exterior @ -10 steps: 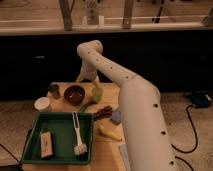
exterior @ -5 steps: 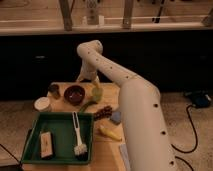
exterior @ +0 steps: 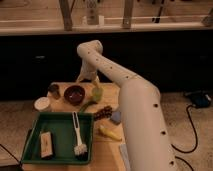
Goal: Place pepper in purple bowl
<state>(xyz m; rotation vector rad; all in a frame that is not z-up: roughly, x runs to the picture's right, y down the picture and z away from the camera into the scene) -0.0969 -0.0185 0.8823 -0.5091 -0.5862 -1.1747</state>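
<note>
Gripper (exterior: 95,81) low over table's (exterior: 111,95) back edge, just right of purple bowl (exterior: 74,94); grip cannot be told | bowl between can (exterior: 54,90) and green item (exterior: 97,93) | tray (exterior: 30,142) fills front left | arm (exterior: 142,115) hides table's right side

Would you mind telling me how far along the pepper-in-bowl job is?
Nothing looks done yet: the purple bowl shows no pepper inside. In hand: the gripper hangs above the table, just right of the bowl. Left: gripping what looks like the green pepper lying on the table beside the bowl, then placing it inside.
</note>
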